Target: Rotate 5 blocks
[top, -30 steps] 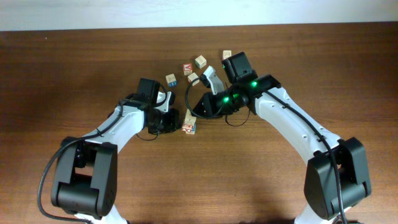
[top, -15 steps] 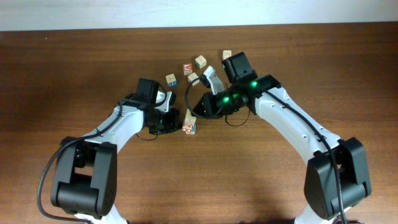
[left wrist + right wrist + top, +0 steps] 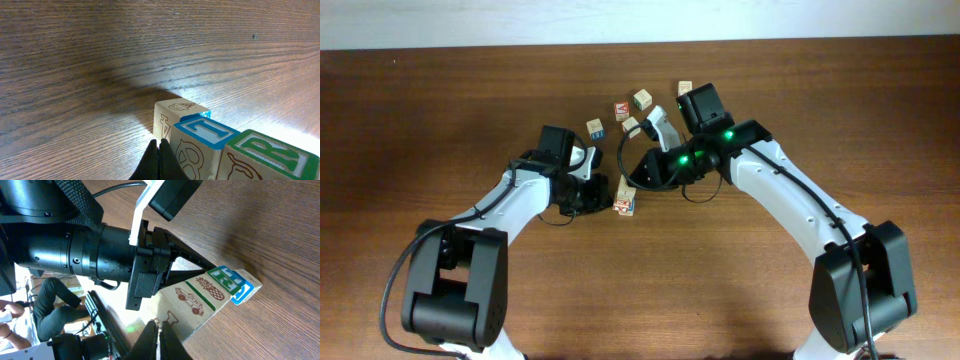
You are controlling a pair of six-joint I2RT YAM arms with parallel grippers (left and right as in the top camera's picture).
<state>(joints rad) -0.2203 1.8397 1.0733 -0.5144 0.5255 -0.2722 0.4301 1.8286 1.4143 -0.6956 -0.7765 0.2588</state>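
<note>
Counting from above, five single cubes lie loose on the brown wood-grain table (image 3: 440,100) beyond the arms: a blue-printed cube (image 3: 595,128), a red-faced cube (image 3: 622,109), a yellow-green block (image 3: 642,99), a small pale block (image 3: 631,125) just beside a white part of the right arm, and another pale block (image 3: 685,88) at the far edge of that arm's black housing. A sixth item, an upright stack of blocks (image 3: 624,197), sits between the two gripper tips near the table's middle; from overhead its number cannot be counted. The left wrist camera shows three cubes of that stack, one on top of another: a pale cube (image 3: 172,117) with faint line drawings, a blue-framed letter cube (image 3: 202,134), and a green-framed letter cube (image 3: 270,156). All are square-edged bare wood with slightly softened corners and printed faces; the right wrist camera shows a brown car print (image 3: 190,302) and a pineapple print (image 3: 210,287) on their sides. Two arms, white shells with black joints, each carry one gripper. The left gripper (image 3: 158,157) has its thin black fingers pressed together to a point, holding nothing, the tip right against the pale cube's side. The right gripper (image 3: 160,332) likewise has its jaws together and empty, the tip close to the stack's top; whether it touches cannot be told.
</note>
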